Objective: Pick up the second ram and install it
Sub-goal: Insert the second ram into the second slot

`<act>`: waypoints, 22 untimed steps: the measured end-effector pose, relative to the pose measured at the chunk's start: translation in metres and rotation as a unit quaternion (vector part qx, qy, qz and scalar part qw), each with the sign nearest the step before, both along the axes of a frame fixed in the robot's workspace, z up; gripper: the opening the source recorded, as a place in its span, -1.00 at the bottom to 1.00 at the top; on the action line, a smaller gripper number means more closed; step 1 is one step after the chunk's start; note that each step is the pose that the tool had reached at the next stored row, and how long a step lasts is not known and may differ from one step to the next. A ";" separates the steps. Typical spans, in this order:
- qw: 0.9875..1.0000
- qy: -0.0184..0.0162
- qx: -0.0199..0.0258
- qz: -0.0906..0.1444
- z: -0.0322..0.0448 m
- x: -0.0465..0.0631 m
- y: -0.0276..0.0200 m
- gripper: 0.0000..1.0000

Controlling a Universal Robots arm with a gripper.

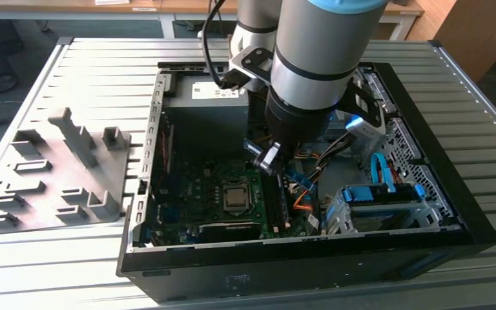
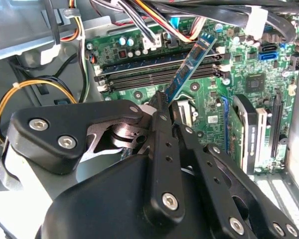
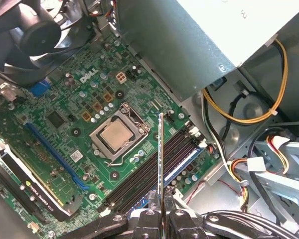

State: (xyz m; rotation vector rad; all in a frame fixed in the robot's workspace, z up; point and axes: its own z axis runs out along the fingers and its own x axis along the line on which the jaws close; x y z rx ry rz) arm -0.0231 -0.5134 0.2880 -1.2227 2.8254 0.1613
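Observation:
My gripper hangs inside the open computer case, shut on the second ram. The second ram is a thin, blue board with small chips. It sticks out from the fingertips at a tilt over the motherboard's long memory slots. In the first wrist view the second ram shows edge-on, rising from my gripper over the memory slots, beside the processor socket. Whether the stick touches a slot cannot be told.
A grey tray with thick uprights lies on the slatted table at the exterior view's left. Inside the case are the power supply, bundles of coloured cables, a blue drive cage, a fan and an expansion card.

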 end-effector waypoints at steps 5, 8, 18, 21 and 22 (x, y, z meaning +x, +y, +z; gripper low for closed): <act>1.000 0.000 0.000 -0.012 -0.0001 0.000 0.0000 -0.73; 1.000 0.000 0.000 -0.020 -0.0002 0.000 0.0000 -0.73; 0.999 0.000 0.000 -0.049 -0.0005 0.000 0.0000 -0.73; 0.998 0.000 0.000 -0.061 -0.0007 0.000 0.0000 -0.73; 0.998 0.000 0.000 -0.066 -0.0007 0.000 0.0000 -0.73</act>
